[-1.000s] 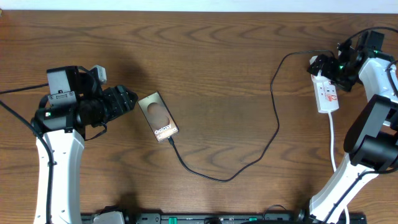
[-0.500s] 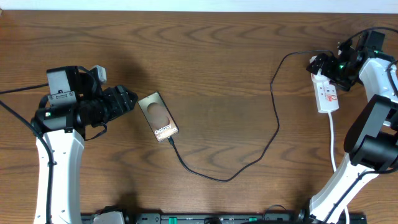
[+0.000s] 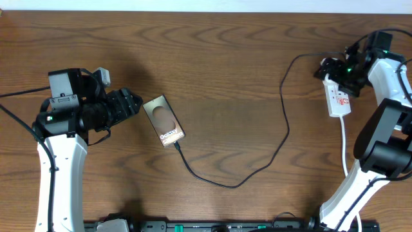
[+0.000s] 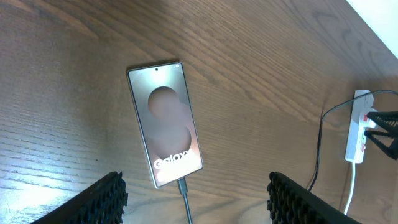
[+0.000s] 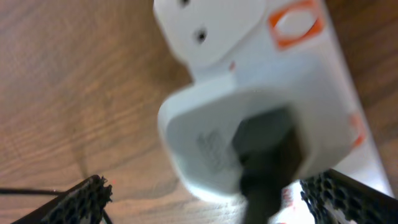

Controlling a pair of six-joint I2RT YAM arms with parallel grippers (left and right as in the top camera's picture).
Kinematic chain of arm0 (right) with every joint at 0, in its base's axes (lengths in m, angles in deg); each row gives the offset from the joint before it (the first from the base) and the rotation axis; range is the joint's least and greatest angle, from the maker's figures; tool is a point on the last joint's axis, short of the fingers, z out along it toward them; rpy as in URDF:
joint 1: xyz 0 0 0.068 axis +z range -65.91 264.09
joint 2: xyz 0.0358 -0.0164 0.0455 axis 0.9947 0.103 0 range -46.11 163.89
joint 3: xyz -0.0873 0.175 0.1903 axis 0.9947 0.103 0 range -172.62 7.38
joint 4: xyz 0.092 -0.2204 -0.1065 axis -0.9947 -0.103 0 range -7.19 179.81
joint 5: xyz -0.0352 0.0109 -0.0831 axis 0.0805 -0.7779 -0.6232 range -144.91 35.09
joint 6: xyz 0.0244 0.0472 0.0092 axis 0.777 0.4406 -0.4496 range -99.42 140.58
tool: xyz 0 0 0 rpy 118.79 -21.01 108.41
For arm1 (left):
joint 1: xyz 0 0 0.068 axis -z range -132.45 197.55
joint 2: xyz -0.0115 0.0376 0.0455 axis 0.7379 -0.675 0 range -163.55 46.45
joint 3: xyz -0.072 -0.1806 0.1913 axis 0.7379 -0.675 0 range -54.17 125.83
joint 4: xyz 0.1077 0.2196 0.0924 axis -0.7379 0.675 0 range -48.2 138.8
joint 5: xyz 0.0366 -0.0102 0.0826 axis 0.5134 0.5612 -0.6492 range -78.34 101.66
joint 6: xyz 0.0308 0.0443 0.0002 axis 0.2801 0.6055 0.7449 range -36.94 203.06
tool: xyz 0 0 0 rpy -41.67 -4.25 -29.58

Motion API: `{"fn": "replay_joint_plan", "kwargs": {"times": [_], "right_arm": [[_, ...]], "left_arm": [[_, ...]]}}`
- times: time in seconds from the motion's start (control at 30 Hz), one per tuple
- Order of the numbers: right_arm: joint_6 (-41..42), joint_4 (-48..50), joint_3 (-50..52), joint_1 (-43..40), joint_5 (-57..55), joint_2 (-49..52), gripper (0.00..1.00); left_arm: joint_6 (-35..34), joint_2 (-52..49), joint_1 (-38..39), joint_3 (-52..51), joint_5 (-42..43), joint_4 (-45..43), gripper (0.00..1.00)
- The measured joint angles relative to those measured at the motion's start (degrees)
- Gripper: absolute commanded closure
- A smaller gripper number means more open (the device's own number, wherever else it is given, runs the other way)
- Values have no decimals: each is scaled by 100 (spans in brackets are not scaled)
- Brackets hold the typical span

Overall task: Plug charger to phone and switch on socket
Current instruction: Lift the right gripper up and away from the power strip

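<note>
**Socket [image 3: 337,96] switch: an off-centre press could shove it aside**

Right gripper [image 3: 335,69] fingers [image 5: 87,194] stand spread, clasping nothing. Between them sits the white adapter block [image 5: 205,143], with the socket's red marks just beyond. A skewed push could, I judge, slide the light socket and drag the charger [image 3: 284,122], straining its plug at the phone [image 3: 163,121]. The right arm reaches up along the table [image 3: 225,58] edge, wrist bent over the socket's far end. Left gripper [image 3: 132,104] is likewise released, the phone near, ahead of its fingertips.

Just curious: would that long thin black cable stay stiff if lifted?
Probably floppy: the thin black cable lies in loose curves. Likely light, being so thin. Pulling it might drag the flat bronze phone, since its tip seems plugged in.
</note>
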Motion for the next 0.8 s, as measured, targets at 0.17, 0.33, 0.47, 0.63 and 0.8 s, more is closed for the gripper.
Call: {"fn": "replay_joint_plan", "kwargs": {"times": [0.17, 0.33, 0.47, 0.63, 0.8], "right_arm": [[22, -341, 101, 70, -273, -358, 1], [26, -664, 118, 87, -603, -1335, 1], [31, -1032, 118, 92, -957, -2236, 1], [33, -1390, 118, 92, -1375, -3099, 1], [31, -1460, 118, 92, -1539, -3716, 1]], "left_arm": [[0, 0, 0, 0, 0, -24, 28], [0, 0, 0, 0, 0, -33, 27], [24, 0, 0, 0, -2, -24, 9], [17, -2, 0, 0, -9, -15, 7], [17, -2, 0, 0, -9, -13, 7]]}}
